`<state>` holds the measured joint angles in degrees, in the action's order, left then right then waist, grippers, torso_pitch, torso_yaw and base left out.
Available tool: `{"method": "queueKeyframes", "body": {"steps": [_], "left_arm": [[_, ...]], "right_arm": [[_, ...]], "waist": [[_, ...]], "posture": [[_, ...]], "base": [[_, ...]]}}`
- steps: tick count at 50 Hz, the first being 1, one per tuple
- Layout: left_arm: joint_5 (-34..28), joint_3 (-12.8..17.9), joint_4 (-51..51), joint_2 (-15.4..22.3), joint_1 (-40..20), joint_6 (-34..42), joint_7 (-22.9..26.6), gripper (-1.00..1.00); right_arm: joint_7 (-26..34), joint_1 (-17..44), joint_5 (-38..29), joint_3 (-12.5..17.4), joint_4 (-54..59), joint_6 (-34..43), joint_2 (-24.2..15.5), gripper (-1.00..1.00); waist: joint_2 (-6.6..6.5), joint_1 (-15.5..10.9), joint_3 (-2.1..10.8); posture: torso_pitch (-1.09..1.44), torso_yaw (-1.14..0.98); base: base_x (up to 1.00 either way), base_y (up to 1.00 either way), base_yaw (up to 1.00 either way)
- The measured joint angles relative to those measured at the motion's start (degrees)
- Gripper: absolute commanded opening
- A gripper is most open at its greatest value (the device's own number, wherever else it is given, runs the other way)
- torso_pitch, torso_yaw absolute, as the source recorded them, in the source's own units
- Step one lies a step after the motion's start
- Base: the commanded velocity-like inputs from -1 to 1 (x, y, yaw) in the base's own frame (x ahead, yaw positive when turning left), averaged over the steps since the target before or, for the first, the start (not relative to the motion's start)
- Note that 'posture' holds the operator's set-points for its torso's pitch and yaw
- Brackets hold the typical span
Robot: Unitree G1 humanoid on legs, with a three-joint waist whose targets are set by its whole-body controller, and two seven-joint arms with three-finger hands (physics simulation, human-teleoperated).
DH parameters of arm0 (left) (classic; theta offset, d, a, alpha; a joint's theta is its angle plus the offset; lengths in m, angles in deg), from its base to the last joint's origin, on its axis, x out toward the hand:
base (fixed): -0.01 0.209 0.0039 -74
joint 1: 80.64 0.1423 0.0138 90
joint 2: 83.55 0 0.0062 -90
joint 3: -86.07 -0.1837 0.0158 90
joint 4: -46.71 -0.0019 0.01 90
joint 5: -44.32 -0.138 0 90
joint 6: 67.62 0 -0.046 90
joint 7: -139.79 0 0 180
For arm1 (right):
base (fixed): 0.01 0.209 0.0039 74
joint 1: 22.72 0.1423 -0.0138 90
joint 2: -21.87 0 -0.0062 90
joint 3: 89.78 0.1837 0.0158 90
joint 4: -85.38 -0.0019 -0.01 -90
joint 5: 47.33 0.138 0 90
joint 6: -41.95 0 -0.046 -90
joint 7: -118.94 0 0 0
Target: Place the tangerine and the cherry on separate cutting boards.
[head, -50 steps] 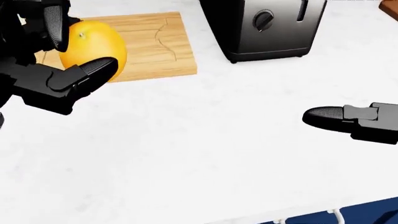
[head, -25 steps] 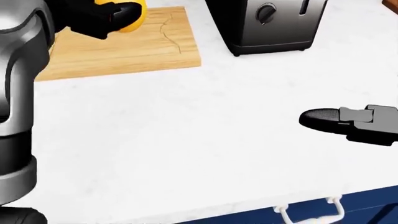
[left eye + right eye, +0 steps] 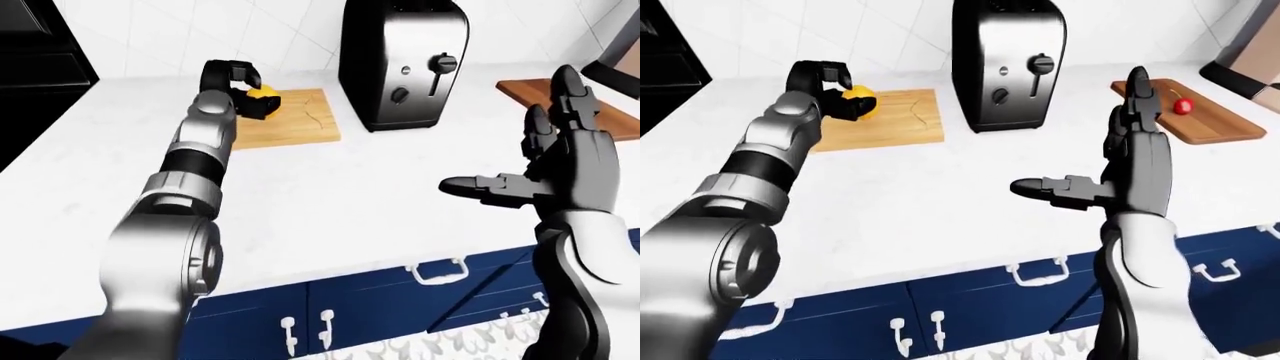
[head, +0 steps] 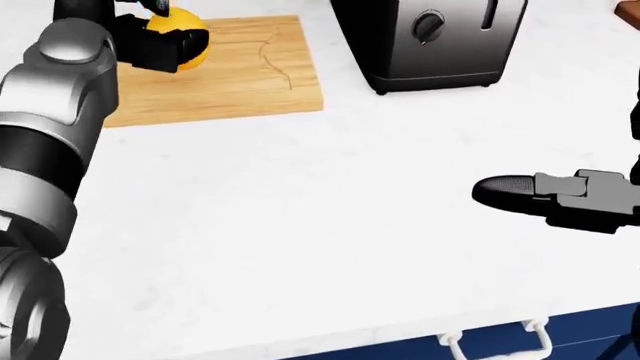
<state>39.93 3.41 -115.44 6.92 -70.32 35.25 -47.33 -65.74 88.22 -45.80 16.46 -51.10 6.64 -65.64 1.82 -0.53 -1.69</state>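
Observation:
The orange tangerine (image 4: 183, 36) is over the left part of a light wooden cutting board (image 4: 250, 75), and my left hand (image 3: 248, 94) is shut on it, black fingers wrapped round its top and side. Whether the fruit touches the board I cannot tell. A small red cherry (image 3: 1182, 106) lies on a reddish-brown cutting board (image 3: 1215, 126) at the right of the right-eye view. Over the white counter my right hand (image 3: 1110, 161) is held open, fingers upright and thumb pointing left, holding nothing and well short of the cherry.
A chrome toaster (image 3: 1005, 64) stands between the two boards. A black appliance (image 3: 40, 45) borders the counter's left end. Blue drawers with white handles (image 3: 435, 270) run below the counter edge. A metallic object (image 3: 1250, 49) stands beyond the red-brown board.
My left arm has stretched up the head view, carrying the tangerine from the board's left edge to over the board. The right hand has barely moved.

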Motion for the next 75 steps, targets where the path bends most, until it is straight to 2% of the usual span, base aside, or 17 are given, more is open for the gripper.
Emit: {"method": "queueKeyframes", "body": {"steps": [13, 23, 31, 32, 34, 36, 38, 39, 58, 63, 64, 66, 67, 75], "left_arm": [[-2.13, 0.03, -1.75, -0.55, 0.8, -3.16, -4.19, -1.0], [-4.86, -0.34, -2.86, -1.56, 2.75, -2.23, -4.32, -0.98], [-5.9, -0.17, -3.14, -1.67, 3.47, -2.14, -4.73, -0.63], [-5.96, -0.1, -3.17, -1.68, 3.46, -2.28, -4.86, -0.47], [-6.05, -0.01, -3.12, -1.68, 3.45, -2.57, -5.12, -0.39], [-6.11, 0.07, -3.05, -1.63, 3.39, -2.73, -5.43, -0.04], [-6.18, 0.09, -2.98, -1.55, 3.35, -2.83, -5.76, 0.01], [-6.22, 0.09, -2.95, -1.54, 3.38, -2.92, -5.89, 0.11], [-6.76, 0.05, -3.01, -1.89, 4.31, -4.54, -6.56, 0.1], [-6.94, -0.14, -2.64, -1.41, 3.36, -3.91, -6.2, 0.35], [-7.01, -0.21, -2.48, -1.31, 3.05, -3.77, -6.1, 0.57], [-7.12, -0.31, -2.07, -1.15, 2.41, -3.65, -5.77, 0.67], [-7.19, -0.38, -1.81, -1.12, 2.15, -3.65, -5.62, 0.89], [-7.34, -1.23, 3.33, -0.71, 1.54, -3.1, -3.89, 0.89]], "right_arm": [[-0.01, -0.8, -0.16, -0.56, 0.57, -1.28, 0.77, 1.0], [-0.15, -0.95, -0.03, -0.7, 0.75, -1.68, 0.95, 1.0], [-0.29, -1.45, -0.08, -0.88, 1.25, -2.35, 1.27, 1.0], [-0.28, -1.58, -0.08, -0.95, 1.51, -2.69, 1.36, 1.0], [-0.25, -1.85, -0.07, -1.04, 1.9, -3.16, 1.49, 1.0], [-0.24, -2.17, -0.05, -1.03, 2.08, -3.51, 1.64, 1.0], [-0.27, -2.27, -0.05, -1.01, 1.94, -3.41, 1.7, 1.0], [-0.28, -2.23, -0.03, -0.96, 1.86, -3.34, 1.68, 1.0], [-0.43, -2.43, 0.07, -0.92, 2.01, -3.6, 1.76, 1.0], [-0.37, -2.43, 0.18, -0.93, 1.7, -3.57, 1.78, 1.0], [-0.33, -2.37, 0.23, -0.92, 1.64, -3.51, 1.74, 1.0], [-0.3, -2.09, 0.36, -0.83, 1.27, -3.02, 1.64, 1.0], [-0.3, -1.99, 0.41, -0.79, 1.04, -2.82, 1.61, 1.0], [-0.42, -1.56, 0.79, -0.29, -0.21, -1.75, 1.28, 1.0]], "waist": [[-0.26, 0.06, 0.31], [-0.32, 0.16, 0.27], [-0.29, 0.15, 0.25], [-0.28, 0.16, 0.27], [-0.29, 0.16, 0.31], [-0.32, 0.16, 0.33], [-0.38, 0.17, 0.35], [-0.41, 0.17, 0.37], [-0.43, 0.16, 0.57], [-0.42, 0.16, 0.49], [-0.41, 0.16, 0.48], [-0.41, 0.14, 0.47], [-0.41, 0.13, 0.49], [-0.36, 0.11, 0.49]], "posture": [[0.0, 0.0], [0.0, 0.0], [0.0, 0.0], [0.0, 0.0], [0.0, 0.0], [0.0, 0.0], [0.0, 0.0], [0.0, 0.0], [0.0, 0.0], [0.0, 0.0], [0.0, 0.0], [0.0, 0.0], [0.0, 0.0], [0.0, 0.0]], "base": [[0.0, 0.0, 0.0], [0.0, 0.0, 0.0], [0.0, 0.0, 0.0], [0.0, 0.0, 0.0], [0.0, 0.0, 0.0], [0.0, 0.0, 0.0], [0.0, 0.0, 0.0], [0.0, 0.0, 0.0], [0.0, 0.0, 0.0], [0.0, 0.0, 0.0], [0.0, 0.0, 0.0], [0.0, 0.0, 0.0], [0.0, 0.0, 0.0], [0.0, 0.0, 0.0]]}}
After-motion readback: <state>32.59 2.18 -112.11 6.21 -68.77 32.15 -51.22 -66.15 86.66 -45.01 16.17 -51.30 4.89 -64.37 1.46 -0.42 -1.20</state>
